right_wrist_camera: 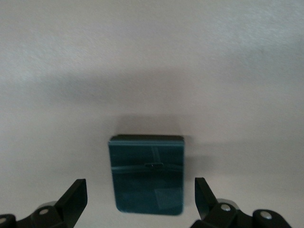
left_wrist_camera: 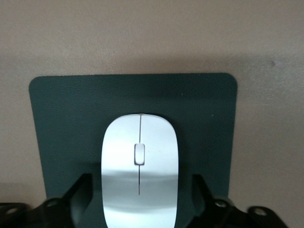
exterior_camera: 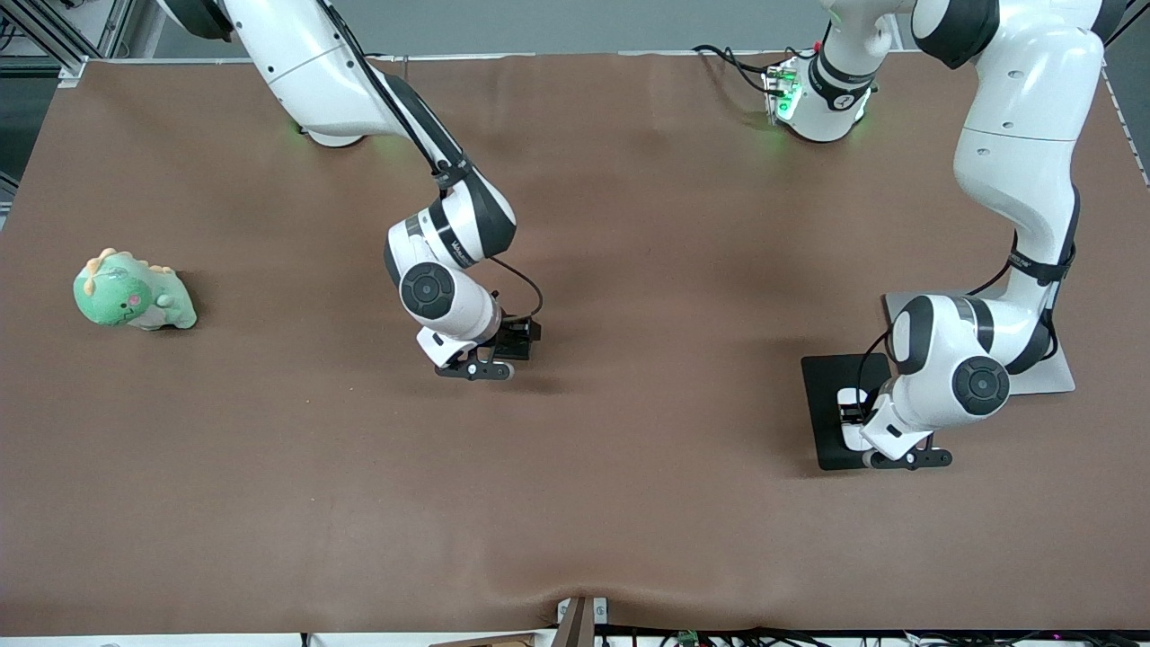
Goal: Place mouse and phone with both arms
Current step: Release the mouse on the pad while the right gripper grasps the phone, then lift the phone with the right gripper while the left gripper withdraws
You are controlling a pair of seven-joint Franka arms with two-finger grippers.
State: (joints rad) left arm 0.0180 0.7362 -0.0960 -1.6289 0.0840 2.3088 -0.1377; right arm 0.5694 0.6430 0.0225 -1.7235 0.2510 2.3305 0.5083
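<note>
The white mouse (left_wrist_camera: 140,161) lies on a black mouse pad (left_wrist_camera: 61,114) toward the left arm's end of the table. My left gripper (left_wrist_camera: 141,199) is low over it and open, with one finger (left_wrist_camera: 81,190) on each side of the mouse and a gap to it. In the front view the left gripper (exterior_camera: 852,412) covers most of the mouse on the pad (exterior_camera: 822,386). The black phone (right_wrist_camera: 146,173) lies flat on the brown cloth near the table's middle. My right gripper (right_wrist_camera: 140,197) is open and straddles it without touching; in the front view the right gripper (exterior_camera: 516,341) hides the phone.
A green dinosaur toy (exterior_camera: 133,292) sits toward the right arm's end of the table. A flat grey plate (exterior_camera: 1060,373) lies beside the mouse pad under the left arm. Brown cloth (exterior_camera: 629,503) covers the table.
</note>
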